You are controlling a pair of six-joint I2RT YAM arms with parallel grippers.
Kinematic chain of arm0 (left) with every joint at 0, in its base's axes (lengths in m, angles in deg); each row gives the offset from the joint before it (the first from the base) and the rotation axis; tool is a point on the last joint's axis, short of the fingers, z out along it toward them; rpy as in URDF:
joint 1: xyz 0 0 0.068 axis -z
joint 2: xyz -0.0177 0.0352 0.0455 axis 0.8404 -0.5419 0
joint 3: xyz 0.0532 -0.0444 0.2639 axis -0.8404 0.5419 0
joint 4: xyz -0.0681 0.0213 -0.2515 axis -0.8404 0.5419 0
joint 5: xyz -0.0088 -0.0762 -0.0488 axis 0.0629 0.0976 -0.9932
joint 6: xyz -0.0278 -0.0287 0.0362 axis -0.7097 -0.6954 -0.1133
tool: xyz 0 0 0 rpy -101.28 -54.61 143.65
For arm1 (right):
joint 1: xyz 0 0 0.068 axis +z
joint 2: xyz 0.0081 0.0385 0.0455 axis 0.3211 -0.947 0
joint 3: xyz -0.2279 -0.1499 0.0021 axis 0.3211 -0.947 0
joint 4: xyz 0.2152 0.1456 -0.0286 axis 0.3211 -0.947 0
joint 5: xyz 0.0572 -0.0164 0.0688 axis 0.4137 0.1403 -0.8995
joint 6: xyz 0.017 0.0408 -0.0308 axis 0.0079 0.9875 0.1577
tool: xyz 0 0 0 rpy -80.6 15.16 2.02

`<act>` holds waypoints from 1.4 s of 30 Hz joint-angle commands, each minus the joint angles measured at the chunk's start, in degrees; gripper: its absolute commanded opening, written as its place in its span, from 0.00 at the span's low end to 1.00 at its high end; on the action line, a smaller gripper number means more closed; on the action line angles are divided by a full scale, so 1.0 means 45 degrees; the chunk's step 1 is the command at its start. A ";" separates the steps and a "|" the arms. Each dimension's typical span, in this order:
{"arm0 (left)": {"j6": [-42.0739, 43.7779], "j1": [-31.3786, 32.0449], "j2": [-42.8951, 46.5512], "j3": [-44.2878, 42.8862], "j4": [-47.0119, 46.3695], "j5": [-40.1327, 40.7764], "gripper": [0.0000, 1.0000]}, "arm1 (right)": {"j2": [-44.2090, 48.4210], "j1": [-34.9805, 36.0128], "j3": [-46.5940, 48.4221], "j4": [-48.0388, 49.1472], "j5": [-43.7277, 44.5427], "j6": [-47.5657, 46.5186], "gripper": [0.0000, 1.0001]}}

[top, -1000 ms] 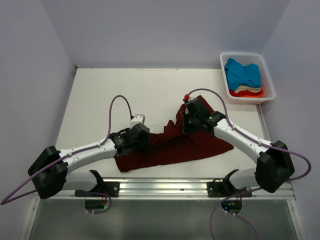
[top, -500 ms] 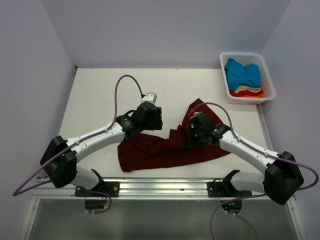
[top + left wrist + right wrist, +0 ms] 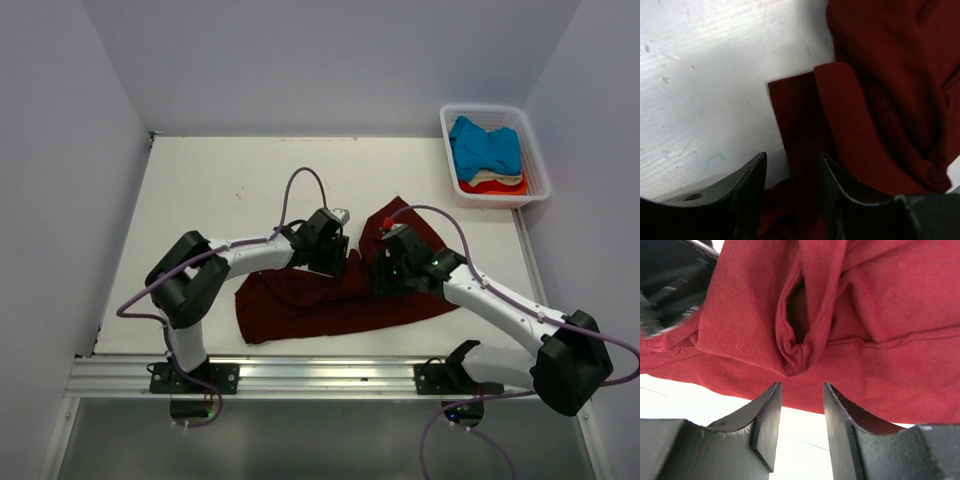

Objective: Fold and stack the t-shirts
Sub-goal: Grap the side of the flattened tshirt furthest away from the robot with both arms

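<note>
Robot lab booth: bare walls (image 3: pixel 350 60), white table (image 3: pixel 220 180), aluminium rail (image 3: pixel 330 372).

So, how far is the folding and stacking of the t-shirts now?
Done: nothing; no folded stack shows. In hand: the maroon t-shirt lies rumpled on the table, left gripper and right gripper open over it. Remaining: blue, cream and orange-red t-shirts wait in the basket.

**How Many of Each**

One dark red t-shirt (image 3: pixel 320 305) lies right by both pairs of jaws. Far from the jaws, one white basket (image 3: pixel 536 152) holds three more: one blue t-shirt (image 3: pixel 485 145), one cream t-shirt (image 3: pixel 492 177), one orange-red t-shirt (image 3: pixel 495 187).
</note>
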 commanded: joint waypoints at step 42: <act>-0.0563 0.1403 0.7799 0.0145 0.4520 0.1206 0.00 | -0.0634 0.0047 0.2148 -0.0731 0.2180 -0.0379 0.27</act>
